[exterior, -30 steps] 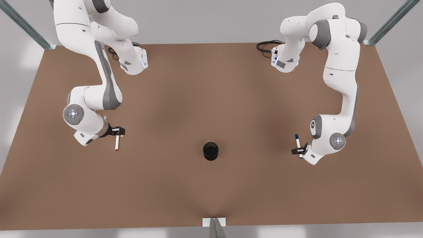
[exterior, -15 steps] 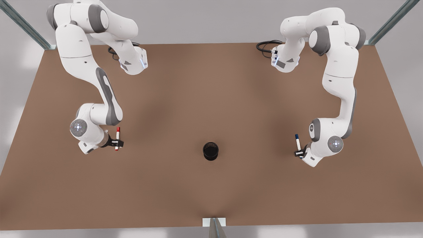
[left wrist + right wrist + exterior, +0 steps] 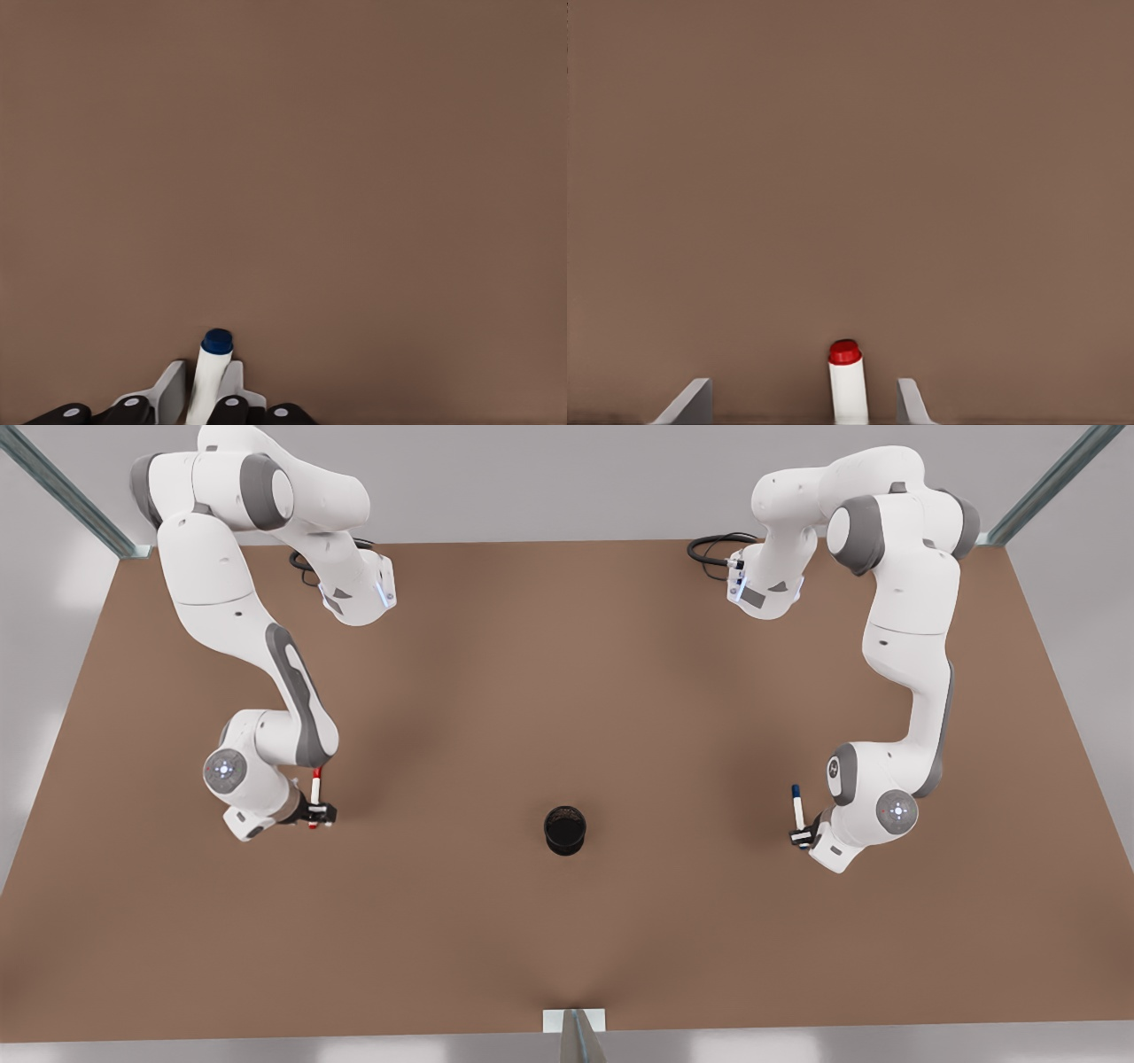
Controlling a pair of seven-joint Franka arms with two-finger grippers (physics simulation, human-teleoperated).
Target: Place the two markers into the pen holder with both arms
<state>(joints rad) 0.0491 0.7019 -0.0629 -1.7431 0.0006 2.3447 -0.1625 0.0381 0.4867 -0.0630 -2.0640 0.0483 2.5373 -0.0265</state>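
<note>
Toward the front view's right of the table, well apart from the holder, pinching the blue marker low on its white barrel with the left gripper, jaws pressed against it on both sides as seen in the left wrist view, blue end pointing away from the wrist. Over at the front view's left, about as far from the holder on the other side, straddling the red marker with the right gripper, jaws spread wide in the right wrist view with a clear gap between each fingertip and the barrel, so not gripping yet. Cannot tell from these views whether either marker is off the table or resting on it. Judged as the grasping step: blue side secured, red side lined up but not closed on, nothing in the holder. Next, probably: close the right jaws squarely on the red barrel, then lift both markers and carry them inward to the black cup in the middle. Calls for bringing each marker upright above the round rim before letting go, and for taking turns or keeping the two grippers apart over so small an opening, to avoid a knock between them or a tipped holder
</note>
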